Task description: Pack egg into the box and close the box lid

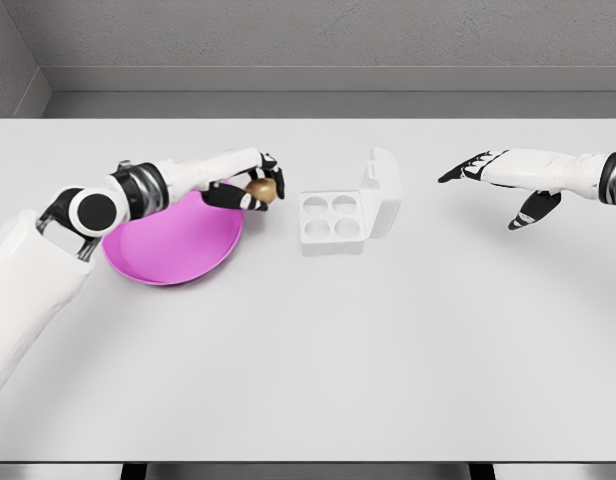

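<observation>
Plain grey room, one white table.

From my seat I see a broad white table (318, 370) filling most of the view, evenly lit. Behind its far edge runs a strip of grey floor (318, 103), then a speckled grey back wall (318, 30). A second grey wall (10, 70) closes the left corner.

egg (260, 189) half hidden by left hand (250, 184), right forearm cropped
</observation>
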You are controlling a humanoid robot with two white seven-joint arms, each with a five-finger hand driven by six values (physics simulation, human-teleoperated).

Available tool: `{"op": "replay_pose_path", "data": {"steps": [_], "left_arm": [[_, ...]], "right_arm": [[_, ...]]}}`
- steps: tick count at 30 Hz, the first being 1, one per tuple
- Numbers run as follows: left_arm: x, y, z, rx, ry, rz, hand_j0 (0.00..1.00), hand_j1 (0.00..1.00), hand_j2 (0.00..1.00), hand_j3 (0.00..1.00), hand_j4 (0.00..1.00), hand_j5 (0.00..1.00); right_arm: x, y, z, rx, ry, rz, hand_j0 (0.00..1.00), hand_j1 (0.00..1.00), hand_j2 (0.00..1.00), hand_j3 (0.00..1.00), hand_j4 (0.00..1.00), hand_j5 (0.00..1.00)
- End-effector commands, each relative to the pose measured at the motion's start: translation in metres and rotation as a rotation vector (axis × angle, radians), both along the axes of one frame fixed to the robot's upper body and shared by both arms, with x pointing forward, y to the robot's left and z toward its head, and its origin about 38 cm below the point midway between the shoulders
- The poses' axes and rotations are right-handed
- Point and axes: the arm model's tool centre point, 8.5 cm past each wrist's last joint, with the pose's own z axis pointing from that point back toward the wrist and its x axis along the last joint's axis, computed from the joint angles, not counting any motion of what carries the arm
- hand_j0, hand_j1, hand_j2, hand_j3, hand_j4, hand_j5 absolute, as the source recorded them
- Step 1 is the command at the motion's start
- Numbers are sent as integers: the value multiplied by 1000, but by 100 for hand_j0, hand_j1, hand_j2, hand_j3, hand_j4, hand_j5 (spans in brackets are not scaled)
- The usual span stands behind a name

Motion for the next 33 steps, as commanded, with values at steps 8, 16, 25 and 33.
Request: {"op": "replay_pose_path", "data": {"steps": [8,16,25,33], "left_arm": [[-1,-24,3,-37,-4,-29,39,39,39,39,39,39],[-4,-47,3,-69,2,-65,39,39,39,39,39,39],[-7,-63,3,-144,37,-96,39,39,39,39,39,39],[-5,-63,-3,-234,109,-93,40,40,40,40,40,40]], "right_arm": [[0,2,2,6,-3,3,100,100,100,100,100,100],[0,2,2,7,-4,5,100,100,100,100,100,100],[-1,3,2,6,-3,7,100,100,100,100,100,100],[-1,2,2,4,-4,6,100,100,100,100,100,100]]}}
